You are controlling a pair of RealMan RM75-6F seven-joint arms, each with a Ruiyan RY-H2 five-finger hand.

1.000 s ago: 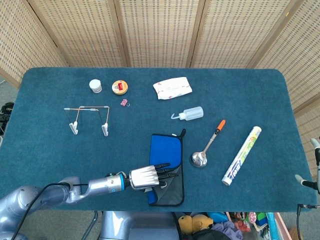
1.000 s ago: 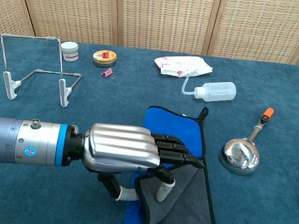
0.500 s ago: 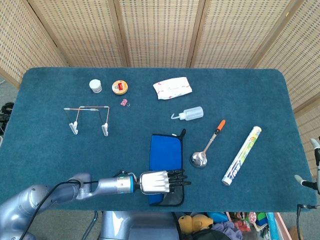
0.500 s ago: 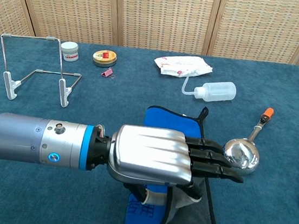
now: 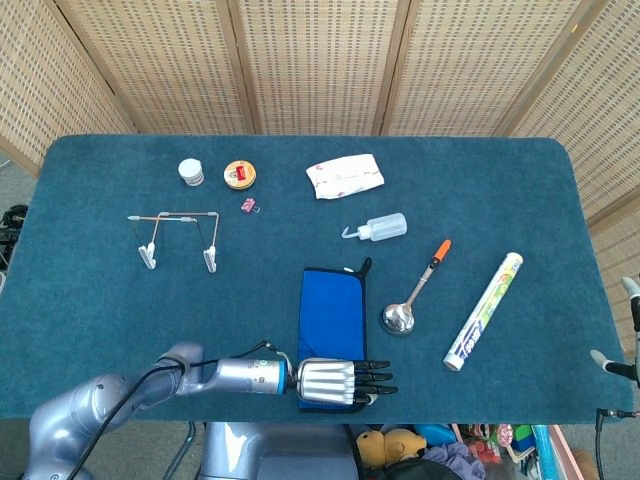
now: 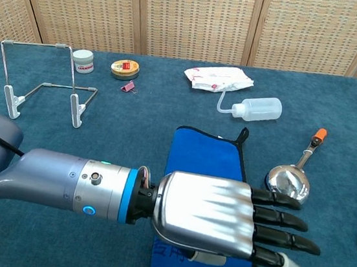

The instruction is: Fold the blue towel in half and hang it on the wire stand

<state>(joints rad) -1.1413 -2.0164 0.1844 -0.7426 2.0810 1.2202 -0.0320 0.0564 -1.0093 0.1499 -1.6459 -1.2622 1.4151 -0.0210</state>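
Left hand (image 6: 220,217) lay flat over blue towel (image 5: 332,310), fingers (image 6: 282,219) extended and apart, grasping nothing. No legible writing.

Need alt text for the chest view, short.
The left hand reaches over the near end of the blue towel, fingers extended. A ladle lies right of the towel; the wire stand stands far left on the teal table.

No readable text

The white packet (image 6: 218,78) at twelve o'clock and the foil roll (image 5: 484,311) at three o'clock carry print too small to read.
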